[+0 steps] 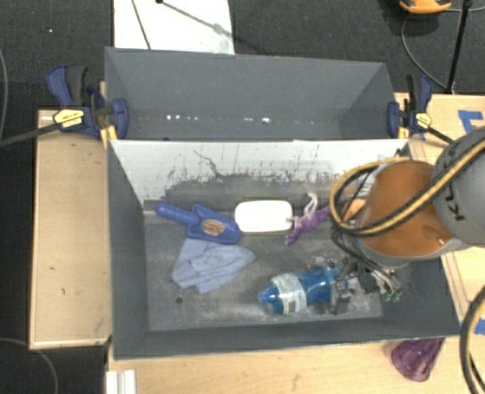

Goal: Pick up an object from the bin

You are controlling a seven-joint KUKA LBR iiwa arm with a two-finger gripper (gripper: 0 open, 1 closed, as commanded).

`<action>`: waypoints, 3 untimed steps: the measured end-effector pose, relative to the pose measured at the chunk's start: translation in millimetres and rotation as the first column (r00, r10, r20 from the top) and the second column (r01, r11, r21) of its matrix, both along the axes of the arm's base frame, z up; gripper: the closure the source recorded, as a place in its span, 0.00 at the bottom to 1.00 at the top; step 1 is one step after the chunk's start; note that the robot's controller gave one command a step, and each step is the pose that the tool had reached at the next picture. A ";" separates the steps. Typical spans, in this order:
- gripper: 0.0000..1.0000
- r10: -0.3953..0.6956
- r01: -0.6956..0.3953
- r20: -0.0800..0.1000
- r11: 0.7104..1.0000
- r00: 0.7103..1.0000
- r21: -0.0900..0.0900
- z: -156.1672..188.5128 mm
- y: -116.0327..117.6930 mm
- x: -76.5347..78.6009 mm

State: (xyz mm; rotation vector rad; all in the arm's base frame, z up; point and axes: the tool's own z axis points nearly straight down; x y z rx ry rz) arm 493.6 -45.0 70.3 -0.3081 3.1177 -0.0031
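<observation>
Your gripper (343, 288) is low near the bin's (131, 236) front edge, at the right end of the blue bottle (295, 293). You can't tell whether it's open or closed.

The single camera is looking down on the grey metal bin (250, 89) from above, somewhat from the bin's near side. It is facing toward the bin's far wall, which is showing as a broad sloping face, while the near wall is showing as a narrow band. It is sitting far enough back to be taking in the whole bin and some dark floor (29, 23) around it. The grey robot arm (472, 187) is reaching in over the bin's right rim.
</observation>
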 end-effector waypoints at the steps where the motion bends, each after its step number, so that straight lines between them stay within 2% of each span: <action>1: 1.00 -0.006 0.006 0.002 1.000 1.000 0.000 115.5 1.1 13.3; 2: 1.00 -0.005 0.005 0.002 1.000 1.000 0.000 115.5 1.1 13.3; 3: 1.00 -0.025 0.025 0.004 1.000 1.000 0.000 320.7 -5.1 10.4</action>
